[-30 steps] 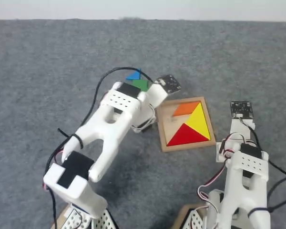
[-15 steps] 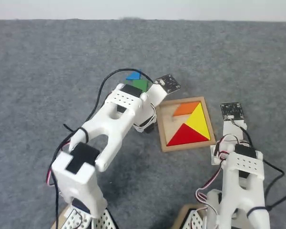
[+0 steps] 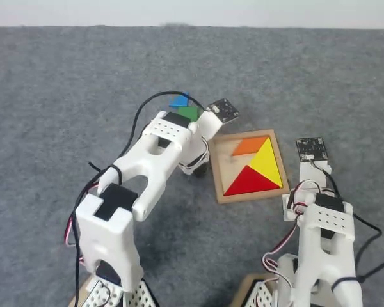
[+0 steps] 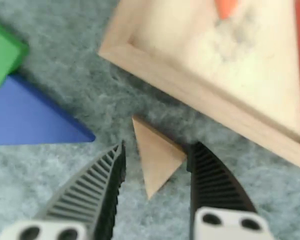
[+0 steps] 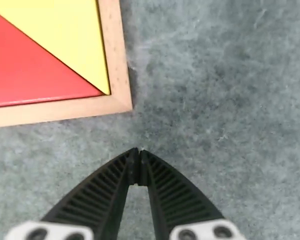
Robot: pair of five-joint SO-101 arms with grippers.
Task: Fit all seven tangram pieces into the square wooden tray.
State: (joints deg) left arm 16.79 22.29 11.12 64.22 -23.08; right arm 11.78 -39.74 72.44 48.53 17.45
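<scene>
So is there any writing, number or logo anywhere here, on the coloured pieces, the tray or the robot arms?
No text can be read here.
The wooden tray, red piece, yellow piece and orange piece are plain, with no print.
The circuit board on the right arm may carry marks, but they are too small to read.

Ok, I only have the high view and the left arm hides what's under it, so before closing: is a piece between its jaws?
Observer: Yes, a small plain-wood triangle lies on the carpet between the open jaws of the left gripper, ungripped.
Operator: How near the tray?
Observer: Just outside the tray rim, a thin strip of carpet between them.
Operator: And the right side?
Observer: The right gripper hangs over carpet just off a tray corner, jaws shut on nothing.
</scene>
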